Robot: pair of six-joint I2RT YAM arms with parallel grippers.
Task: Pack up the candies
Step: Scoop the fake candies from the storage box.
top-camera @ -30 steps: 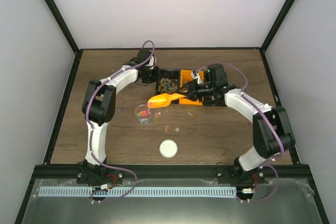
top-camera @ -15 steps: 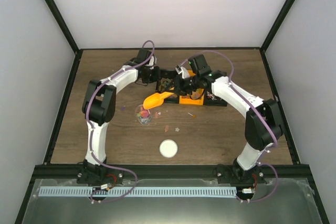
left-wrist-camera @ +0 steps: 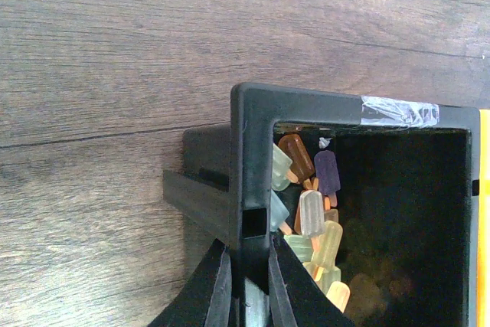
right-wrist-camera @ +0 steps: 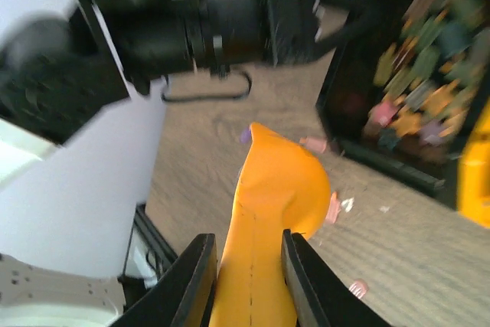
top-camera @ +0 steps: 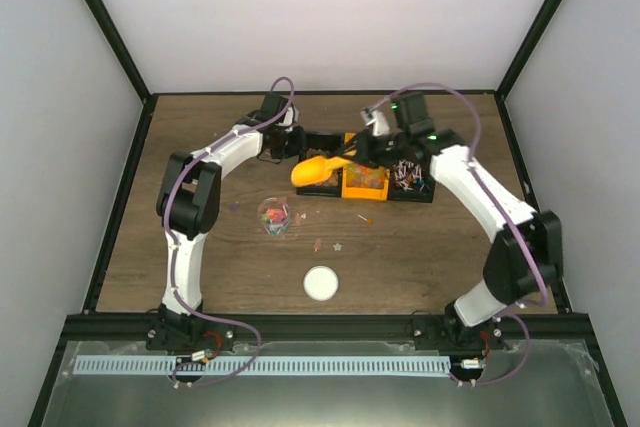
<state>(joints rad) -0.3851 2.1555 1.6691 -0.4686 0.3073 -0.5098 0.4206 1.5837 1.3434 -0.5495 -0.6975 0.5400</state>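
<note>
The candies (left-wrist-camera: 306, 216), heaped in the black bin (left-wrist-camera: 253, 112) at the far edge of the table (top-camera: 420, 247), are best scooped shallowly, the bin wall being clamped by the left gripper (left-wrist-camera: 246, 269) and the orange scoop (right-wrist-camera: 279, 181) by the right gripper (right-wrist-camera: 246, 266).

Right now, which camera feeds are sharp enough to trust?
Left wrist: crisp on the black bin wall and candies, though the bin's depths are in shadow. Right wrist: motion-blurred, only the orange scoop reads clearly. Top: evenly lit, sharp, candies tiny.

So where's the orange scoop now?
Top view, far centre: the orange scoop is in the right fingers at the black bin's near edge, beyond the clear cup.
</note>
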